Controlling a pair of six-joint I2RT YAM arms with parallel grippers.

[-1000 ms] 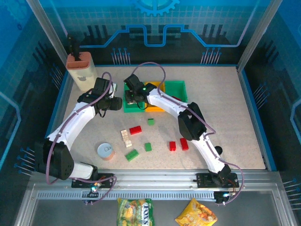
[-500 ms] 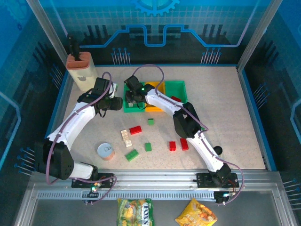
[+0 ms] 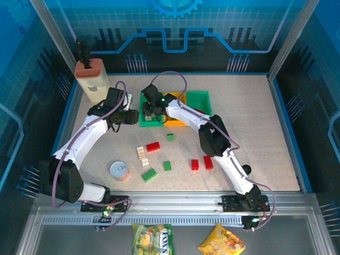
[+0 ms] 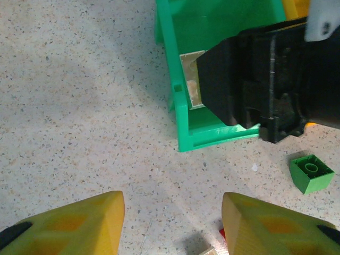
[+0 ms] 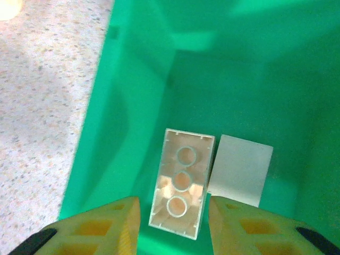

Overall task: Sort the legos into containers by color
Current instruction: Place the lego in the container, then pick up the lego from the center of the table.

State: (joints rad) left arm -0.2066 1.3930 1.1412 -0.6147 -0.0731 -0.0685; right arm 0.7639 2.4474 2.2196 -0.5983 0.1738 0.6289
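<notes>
— What is standing in the far left corner?
— A beige knife block [image 3: 91, 79], sitting upright on the speckled table [image 3: 265, 122].
— And nearer?
— A white-lidded can [image 3: 119, 171] is resting at front left. A green snack bag [image 3: 152, 237] and an orange snack bag [image 3: 222, 241] are lying beyond the front rail.

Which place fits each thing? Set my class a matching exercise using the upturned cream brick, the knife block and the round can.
Things:
1. upturned cream brick
2. knife block
3. round can

Places:
A. far left corner of the table
B. near the front edge, left of a green brick
C. inside the left green tray

Pairs: 1-C, 2-A, 3-B
</notes>
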